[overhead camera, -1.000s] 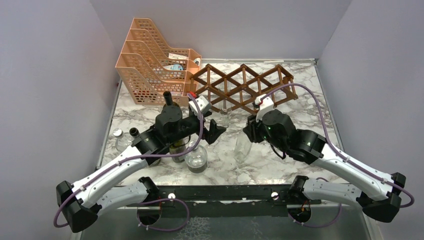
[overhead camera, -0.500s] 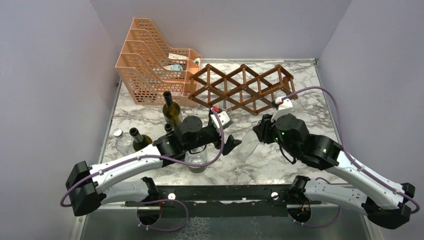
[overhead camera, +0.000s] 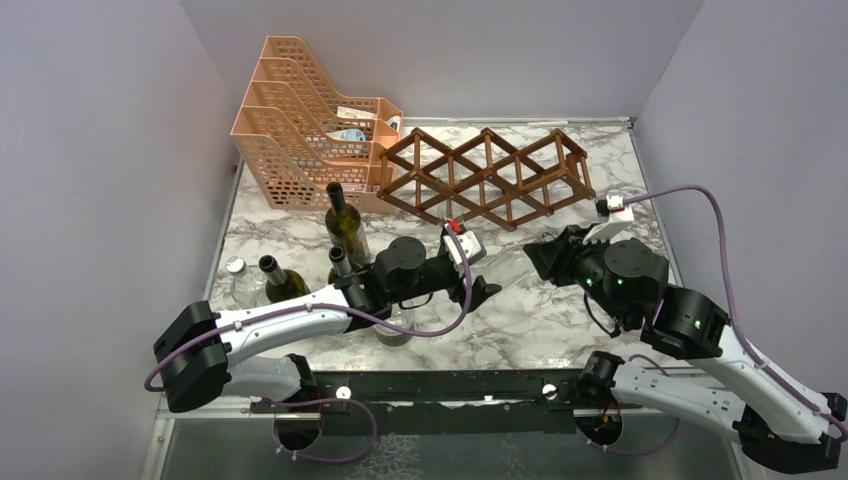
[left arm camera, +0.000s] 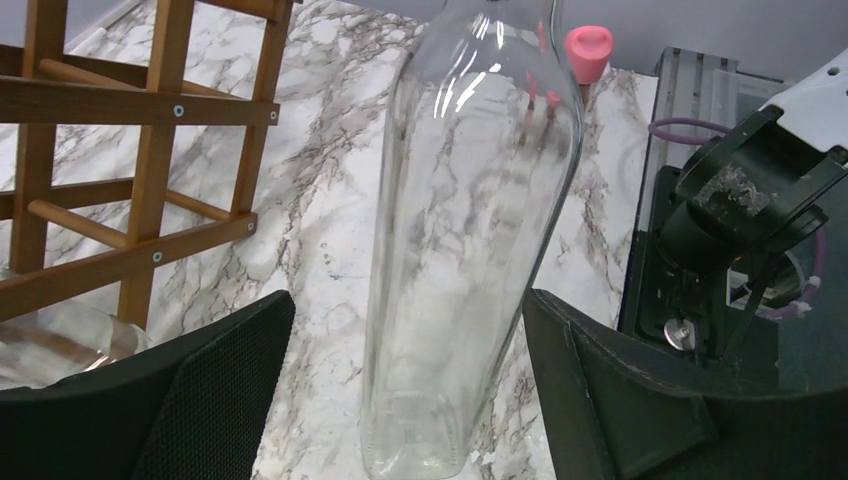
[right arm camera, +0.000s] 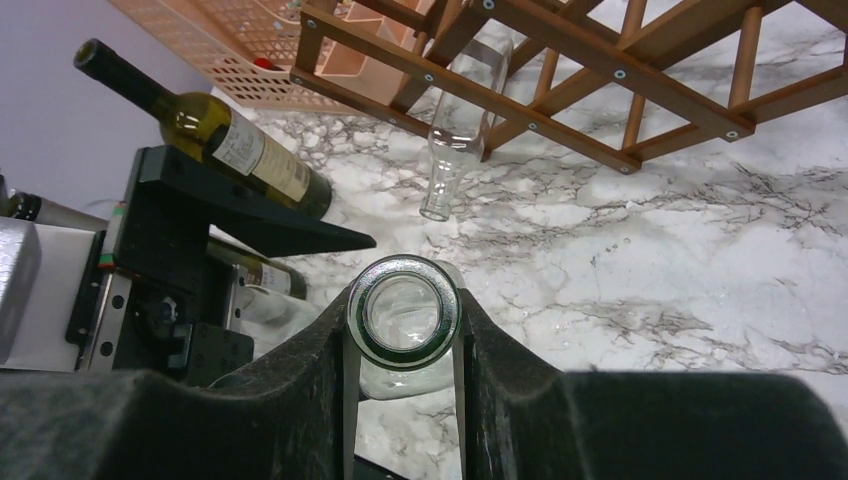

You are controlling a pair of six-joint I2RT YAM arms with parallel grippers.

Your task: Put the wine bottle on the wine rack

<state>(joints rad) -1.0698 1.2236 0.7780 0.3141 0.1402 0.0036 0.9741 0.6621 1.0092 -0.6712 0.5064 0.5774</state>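
Right wrist view: the right gripper [right arm camera: 403, 322] pinches the neck of the clear wine bottle [left arm camera: 470, 230], the left gripper [left arm camera: 408, 380] spread either side of its body, apparently not touching, near but outside the wine rack [overhead camera: 487, 176], racking not yet done.

left pincer [left arm camera: 410, 385], right pincer [right arm camera: 403, 335], apparently the wine bottle [left arm camera: 470, 200] too, farther right

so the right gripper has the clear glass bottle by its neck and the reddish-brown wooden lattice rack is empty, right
Not empty. The right wrist view shows the reddish-brown wooden lattice rack already holding a second clear glass bottle, its neck sticking out. The rest stands: the right gripper is shut on the held clear glass bottle at its neck.
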